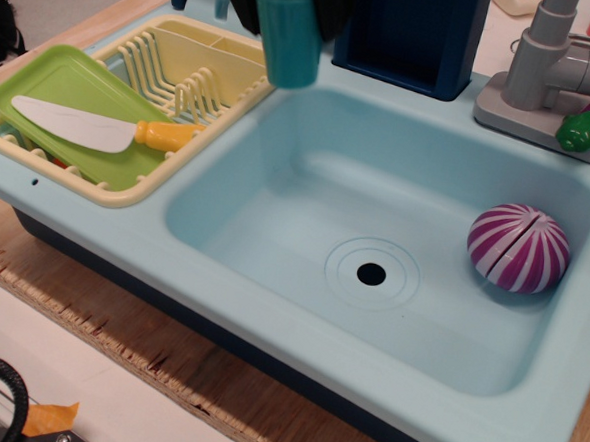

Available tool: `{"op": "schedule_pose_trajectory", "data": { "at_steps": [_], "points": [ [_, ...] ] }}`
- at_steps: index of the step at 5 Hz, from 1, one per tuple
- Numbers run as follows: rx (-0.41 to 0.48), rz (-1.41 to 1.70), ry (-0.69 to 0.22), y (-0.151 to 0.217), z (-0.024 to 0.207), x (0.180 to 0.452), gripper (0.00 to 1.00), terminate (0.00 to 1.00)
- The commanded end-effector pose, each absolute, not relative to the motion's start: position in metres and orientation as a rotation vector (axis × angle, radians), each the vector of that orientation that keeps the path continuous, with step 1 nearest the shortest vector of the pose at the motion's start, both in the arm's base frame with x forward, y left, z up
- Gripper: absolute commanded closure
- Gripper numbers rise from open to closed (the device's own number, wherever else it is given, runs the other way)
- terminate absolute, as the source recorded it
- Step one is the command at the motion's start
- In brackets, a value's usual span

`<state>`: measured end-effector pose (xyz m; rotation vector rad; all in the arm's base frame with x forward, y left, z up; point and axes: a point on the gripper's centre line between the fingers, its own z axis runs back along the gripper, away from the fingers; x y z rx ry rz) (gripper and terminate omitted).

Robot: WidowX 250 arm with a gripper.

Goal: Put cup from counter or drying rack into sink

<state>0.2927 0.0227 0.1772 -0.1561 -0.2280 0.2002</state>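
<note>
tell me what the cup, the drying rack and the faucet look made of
The cup: teal plastic, it seems, smooth and evenly coloured with a slight sheen. The drying rack: pale yellow moulded plastic, its ribs thick and rounded. The faucet: probably grey plastic too, matte with no metallic shine.
</note>
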Motion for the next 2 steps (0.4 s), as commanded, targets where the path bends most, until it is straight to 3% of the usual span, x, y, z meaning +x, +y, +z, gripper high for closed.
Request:
{"op": "schedule_pose_trajectory", "data": {
  "at_steps": [1,2],
  "points": [
    [-0.225,0.226,-0.26,-0.0032,0.1773,0.2781,1.0,0.0],
    [-0.242,0.247,-0.207,-0.0119,0.1745,0.2757,0.0,0.0]
  ]
}}
